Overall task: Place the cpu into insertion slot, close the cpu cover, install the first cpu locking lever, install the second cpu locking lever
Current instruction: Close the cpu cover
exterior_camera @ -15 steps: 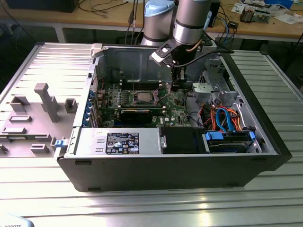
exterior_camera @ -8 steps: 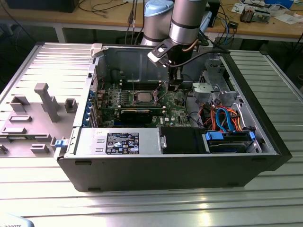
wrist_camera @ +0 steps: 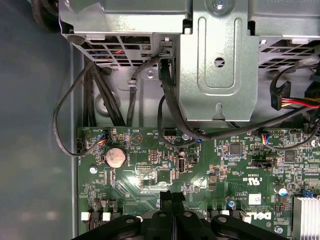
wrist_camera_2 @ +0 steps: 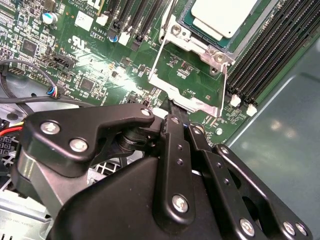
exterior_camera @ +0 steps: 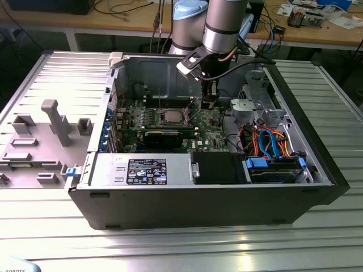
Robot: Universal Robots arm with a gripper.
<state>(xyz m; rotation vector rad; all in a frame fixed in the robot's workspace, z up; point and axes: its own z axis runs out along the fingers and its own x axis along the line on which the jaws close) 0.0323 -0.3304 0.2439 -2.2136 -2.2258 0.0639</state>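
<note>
Ribbed metal table point(exterior_camera: 170, 249), cpu point(exterior_camera: 172, 117) inside case point(exterior_camera: 198, 207)

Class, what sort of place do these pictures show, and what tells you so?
Probably an electronics or robotics workshop: a robot arm reaches into an open computer case lying on a ribbed metal table, and the wooden bench behind holds loose cables.
</note>
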